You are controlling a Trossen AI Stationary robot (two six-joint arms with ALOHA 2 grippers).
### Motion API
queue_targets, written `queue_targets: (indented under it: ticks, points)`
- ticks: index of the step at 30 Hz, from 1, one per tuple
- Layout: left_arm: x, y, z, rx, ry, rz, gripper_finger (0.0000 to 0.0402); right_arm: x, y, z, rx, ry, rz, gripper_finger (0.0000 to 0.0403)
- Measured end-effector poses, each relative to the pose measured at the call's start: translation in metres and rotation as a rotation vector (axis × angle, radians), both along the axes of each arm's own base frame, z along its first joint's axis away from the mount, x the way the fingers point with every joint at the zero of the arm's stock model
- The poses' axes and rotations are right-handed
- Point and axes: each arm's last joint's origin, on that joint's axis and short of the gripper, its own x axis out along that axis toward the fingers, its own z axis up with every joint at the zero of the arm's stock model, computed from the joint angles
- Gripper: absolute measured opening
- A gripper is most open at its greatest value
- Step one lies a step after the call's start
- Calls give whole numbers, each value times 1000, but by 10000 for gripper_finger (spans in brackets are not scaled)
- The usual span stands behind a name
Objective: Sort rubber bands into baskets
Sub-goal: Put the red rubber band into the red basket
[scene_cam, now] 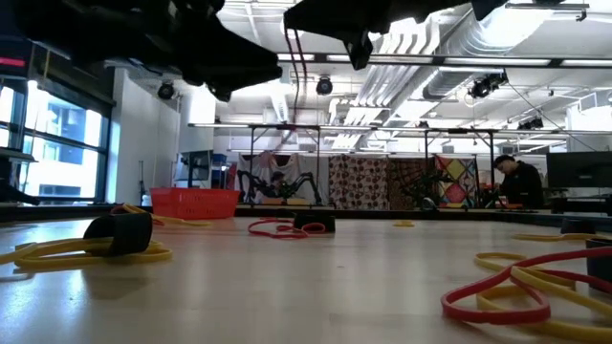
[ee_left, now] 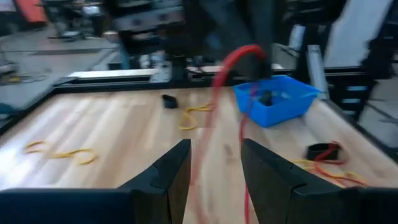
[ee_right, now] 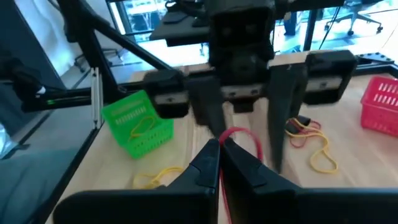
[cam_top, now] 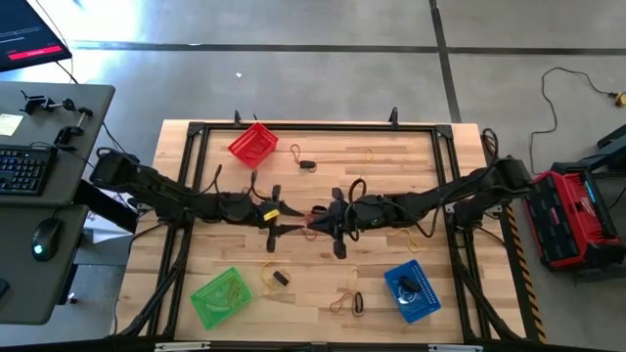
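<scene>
At the table's middle my two grippers meet tip to tip. My right gripper (cam_top: 318, 219) (ee_right: 221, 149) is shut on a red rubber band (ee_right: 241, 134). My left gripper (cam_top: 298, 217) (ee_left: 214, 162) faces it, open, with the band's blurred strands (ee_left: 244, 155) running between its fingers. The red basket (cam_top: 252, 144) stands at the far left, the green basket (cam_top: 223, 296) at the near left with yellow bands in it, and the blue basket (cam_top: 411, 290) at the near right with black ones. Loose bands (cam_top: 347, 298) lie about on the wood. My right gripper pinches the red band between its two shut fingertips, coming about level from the table's right. A short loop (ee_right: 239, 132) stands out beyond the tips, and the band is clear of the table. Whether my open left gripper touches the strands, I cannot tell.
Yellow and black bands lie near the far edge (cam_top: 305, 161), near the green basket (cam_top: 274, 278) and right of centre (cam_top: 421, 235). The low view shows a black and yellow band (scene_cam: 115, 239) and a red and yellow one (scene_cam: 516, 287) close by. A black frame (cam_top: 445, 132) edges the table.
</scene>
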Motion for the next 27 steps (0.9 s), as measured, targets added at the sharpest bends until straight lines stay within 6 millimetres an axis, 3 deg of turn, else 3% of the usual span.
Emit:
queue_targets:
  ticks: [12,15,20,27]
  points:
    - [23,-5,-5,36,32,-22,127,0,5,1,-15,-15,46,2]
    - [22,-4,-6,63,48,-27,100,0,5,0,-16,-9,46,2]
    - [21,-5,-4,80,34,-49,13,-1,4,-2,-19,9,47,3]
    - [21,-5,-4,84,32,-60,3,-1,5,-2,-19,13,50,10]
